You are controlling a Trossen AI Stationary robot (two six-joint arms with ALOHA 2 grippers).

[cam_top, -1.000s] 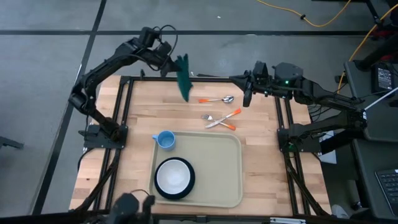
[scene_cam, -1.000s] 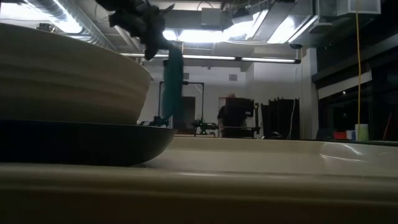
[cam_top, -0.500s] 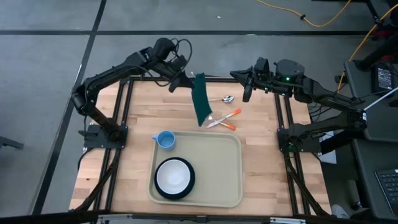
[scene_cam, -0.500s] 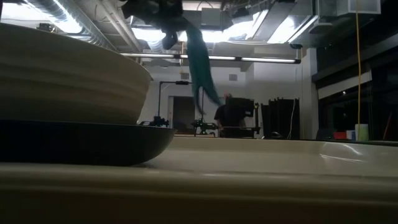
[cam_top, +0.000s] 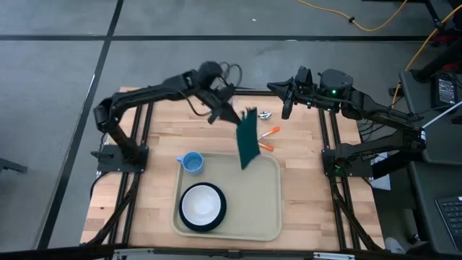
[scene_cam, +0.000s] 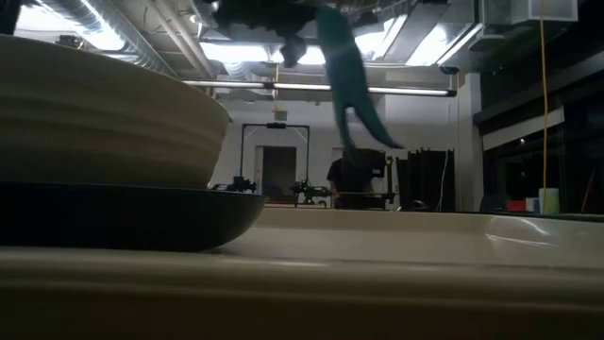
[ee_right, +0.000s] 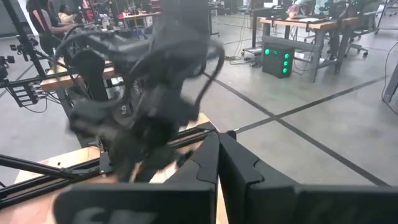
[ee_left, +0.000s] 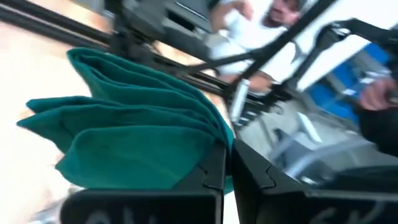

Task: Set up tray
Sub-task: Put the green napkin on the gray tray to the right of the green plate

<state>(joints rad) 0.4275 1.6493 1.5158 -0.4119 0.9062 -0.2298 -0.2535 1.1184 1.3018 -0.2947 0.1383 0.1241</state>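
Note:
The beige tray (cam_top: 268, 217) lies at the table's near middle. It holds a white bowl (cam_top: 202, 204) on a dark plate, and a blue cup (cam_top: 192, 162) sits at its far left corner. My left gripper (cam_top: 240, 117) is shut on a dark green napkin (cam_top: 247, 141), which hangs over the tray's far edge; the low view shows the napkin (scene_cam: 345, 80) high in the air. My right gripper (cam_top: 286, 108) hovers shut with nothing in it at the far right, its shut fingers (ee_right: 208, 155) showing in the right wrist view. My left gripper pinches the napkin's upper end (ee_left: 208, 134) between its two fingers, with several folded layers bunched there. The fingers come nearly level from the table's far left. The napkin hangs below them, slack and swung aslant, clear of the table and the tray.
A spoon (cam_top: 264, 114) and two orange-handled pieces of cutlery (cam_top: 267, 133) lie on the wood beyond the tray's far edge, below the napkin's right side. The tray's right half is bare. A person stands in the room behind.
My left gripper has swept from the table's far left corner toward the right and the near edge, turning as it went, and stays shut on the napkin. The napkin has travelled with it, lifted clear, its lower end swinging.

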